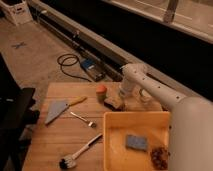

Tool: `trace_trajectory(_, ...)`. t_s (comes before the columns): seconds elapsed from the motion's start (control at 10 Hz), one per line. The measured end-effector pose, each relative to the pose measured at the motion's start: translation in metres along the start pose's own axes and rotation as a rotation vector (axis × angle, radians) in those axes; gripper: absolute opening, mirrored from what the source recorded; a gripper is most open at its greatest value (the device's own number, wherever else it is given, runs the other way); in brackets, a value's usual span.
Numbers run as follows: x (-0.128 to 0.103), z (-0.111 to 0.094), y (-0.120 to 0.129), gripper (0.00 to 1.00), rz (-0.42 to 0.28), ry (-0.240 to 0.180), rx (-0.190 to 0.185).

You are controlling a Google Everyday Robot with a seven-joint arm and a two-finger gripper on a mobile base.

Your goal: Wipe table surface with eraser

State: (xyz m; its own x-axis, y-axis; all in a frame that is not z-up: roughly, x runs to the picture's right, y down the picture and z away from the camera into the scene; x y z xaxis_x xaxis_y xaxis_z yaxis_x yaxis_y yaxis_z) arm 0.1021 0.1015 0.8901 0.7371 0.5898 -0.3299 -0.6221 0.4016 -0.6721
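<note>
The light-brown wooden table surface [55, 137] fills the lower left. The eraser [113, 103], a small oblong block with a pale top and dark underside, lies on the table near its far edge, just behind the yellow tub. My gripper [121, 94] reaches in from the right on the white arm [155, 92] and sits down on the right end of the eraser, shut on it and holding it against the wood.
A small orange-topped object [101, 91] stands just left of the eraser. A scraper with a yellow handle [59, 108], a fork [83, 119] and a black-headed brush [76, 154] lie on the table. The yellow tub [111, 145] holds a blue sponge [136, 142]. A black chair [15, 112] stands left.
</note>
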Motion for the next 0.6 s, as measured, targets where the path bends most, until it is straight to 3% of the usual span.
trace_trajectory(0.2,0.016,-0.007,-0.012,0.0,0.024,0.029,0.027)
trace_trajectory(0.4,0.025,-0.021,-0.04,0.0,0.054,0.043,0.089)
trace_trajectory(0.6,0.009,-0.021,-0.059,0.0,0.05,0.041,0.12)
